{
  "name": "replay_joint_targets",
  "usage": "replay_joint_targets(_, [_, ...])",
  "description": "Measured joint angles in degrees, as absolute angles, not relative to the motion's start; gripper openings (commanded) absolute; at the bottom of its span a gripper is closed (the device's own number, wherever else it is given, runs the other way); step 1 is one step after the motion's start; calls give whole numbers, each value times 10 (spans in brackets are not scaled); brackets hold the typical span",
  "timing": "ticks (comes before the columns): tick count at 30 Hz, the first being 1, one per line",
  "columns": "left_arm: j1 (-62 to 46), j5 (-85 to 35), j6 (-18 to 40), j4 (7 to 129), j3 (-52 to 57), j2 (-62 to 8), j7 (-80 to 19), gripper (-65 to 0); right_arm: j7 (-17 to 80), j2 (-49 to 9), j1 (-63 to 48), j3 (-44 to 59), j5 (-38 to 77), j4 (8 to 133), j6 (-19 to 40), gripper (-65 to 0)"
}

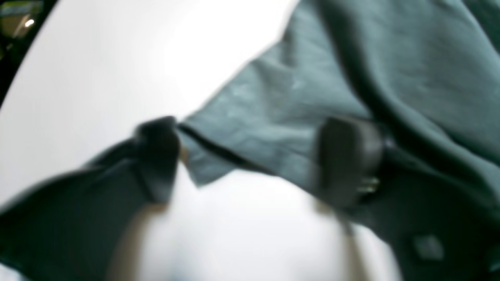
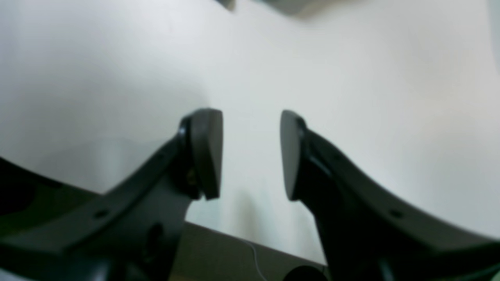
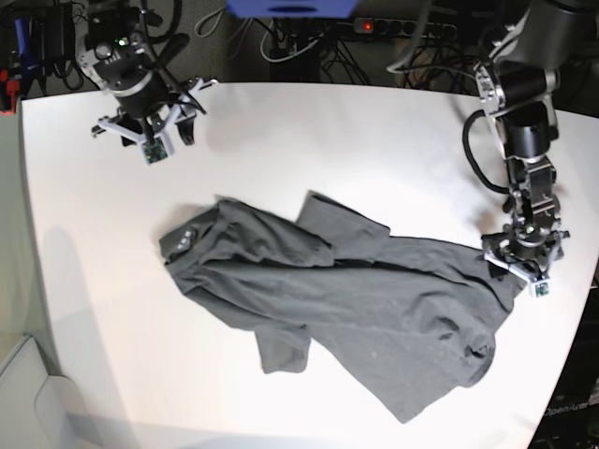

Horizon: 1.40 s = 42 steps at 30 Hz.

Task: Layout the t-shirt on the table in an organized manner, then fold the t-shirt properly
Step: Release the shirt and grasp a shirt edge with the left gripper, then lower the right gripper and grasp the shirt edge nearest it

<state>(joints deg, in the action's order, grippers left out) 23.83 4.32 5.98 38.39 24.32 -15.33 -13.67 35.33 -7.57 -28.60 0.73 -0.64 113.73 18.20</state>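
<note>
The dark grey t-shirt [image 3: 356, 290] lies crumpled and slanted across the middle of the white table [image 3: 374, 140], collar end at the left and one sleeve pointing to the back. My left gripper [image 3: 526, 265] is down at the shirt's right edge. In the blurred left wrist view its fingers [image 1: 156, 156] stand apart, with a hemmed edge of the t-shirt [image 1: 297, 78] lying between them on the table [image 1: 117, 58]. My right gripper [image 3: 168, 131] hovers over the far left corner, away from the shirt. It is open [image 2: 251, 154] with only bare table [image 2: 351, 78] between its pads.
Cables and a power strip [image 3: 402, 26] lie on the dark floor behind the table. The table's right edge [image 3: 585, 309] runs close to my left gripper. A table edge [image 2: 218, 234] also shows under my right gripper.
</note>
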Motion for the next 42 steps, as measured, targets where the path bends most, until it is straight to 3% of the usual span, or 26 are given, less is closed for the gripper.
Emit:
replay_joint_targets(3, [237, 46, 60, 384, 244, -152, -141, -635, 354, -76, -286, 7, -6, 1137, 182, -398])
replay_joint_targets(4, [234, 49, 60, 384, 251, -152, -140, -650, 353, -76, -286, 7, -6, 1137, 182, -398])
replay_joint_targets(6, [225, 48, 63, 390, 280, -153, -139, -613, 353, -76, -286, 7, -6, 1137, 182, -398])
replay_joint_targets(9, [203, 48, 62, 409, 320, -156, -138, -644, 353, -76, -286, 7, -6, 1137, 182, -398])
replay_joint_targets(15, [129, 56, 55, 561, 347, -154, -284, -645, 353, -77, -286, 1, -6, 1137, 183, -398])
replay_joint_targets(19, [76, 55, 57, 684, 345, -146, -343, -645, 352, -74, -286, -20, -6, 1137, 267, -399])
replay_joint_targets(21, [62, 55, 57, 727, 345, -142, -347, -645, 352, -63, -287, -27, -7, 1137, 278, -398])
replay_joint_targets(31, [-3, 54, 58, 752, 347, -140, -354, -645, 353, -8, -236, -28, -7, 1137, 283, -389])
replay_joint_targets(34, [-11, 53, 58, 759, 347, -141, -352, -645, 364, -8, -212, -28, -8, 1133, 283, -343])
replay_joint_targets(38, [-18, 54, 58, 759, 347, -141, -351, -645, 449, -3, -155, -28, -7, 1110, 283, -262])
replay_joint_targets(42, [-32, 53, 58, 759, 347, -141, -350, -645, 507, 11, -111, -27, -8, 1080, 283, -241])
